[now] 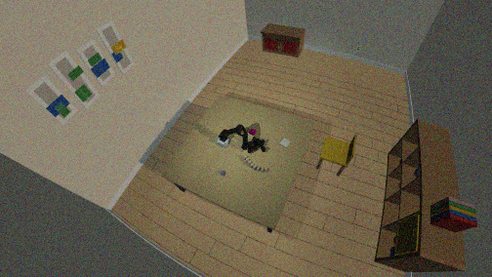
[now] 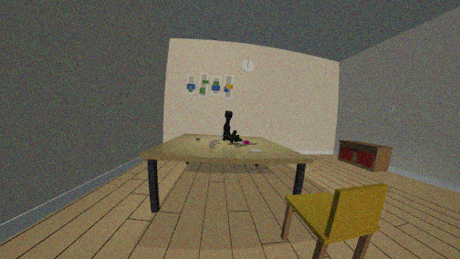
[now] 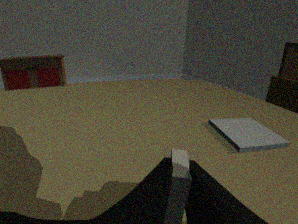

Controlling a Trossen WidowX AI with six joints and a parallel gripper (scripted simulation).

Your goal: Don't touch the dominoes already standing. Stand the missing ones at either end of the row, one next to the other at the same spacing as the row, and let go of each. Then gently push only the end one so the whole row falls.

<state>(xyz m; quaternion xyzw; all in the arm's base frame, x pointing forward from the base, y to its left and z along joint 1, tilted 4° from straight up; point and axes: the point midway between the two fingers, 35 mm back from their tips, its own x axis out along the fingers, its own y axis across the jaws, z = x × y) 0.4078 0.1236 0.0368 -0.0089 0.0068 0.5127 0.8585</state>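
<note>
My gripper (image 3: pixel 178 169) (image 1: pixel 259 144) (image 2: pixel 236 137) is shut on a pale domino (image 3: pixel 178 157), whose top end shows between the two dark fingers in the wrist view. The gripper is low over the wooden table (image 1: pixel 205 166) (image 2: pixel 182 152) (image 3: pixel 107 116). A curved row of small pale dominoes (image 1: pixel 255 164) (image 2: pixel 213 144) stands on the table just in front of the gripper in the top view. The row is too small to tell its spacing. It does not show in the wrist view.
A flat white tile (image 1: pixel 284 142) (image 3: pixel 245 133) (image 2: pixel 256 150) lies on the table to the right of the gripper. A magenta block (image 1: pixel 252 131) (image 2: pixel 246 142) and a small purple object (image 1: pixel 223 173) are also on the table. A yellow chair (image 1: pixel 338 151) (image 2: pixel 339 214) stands beside it.
</note>
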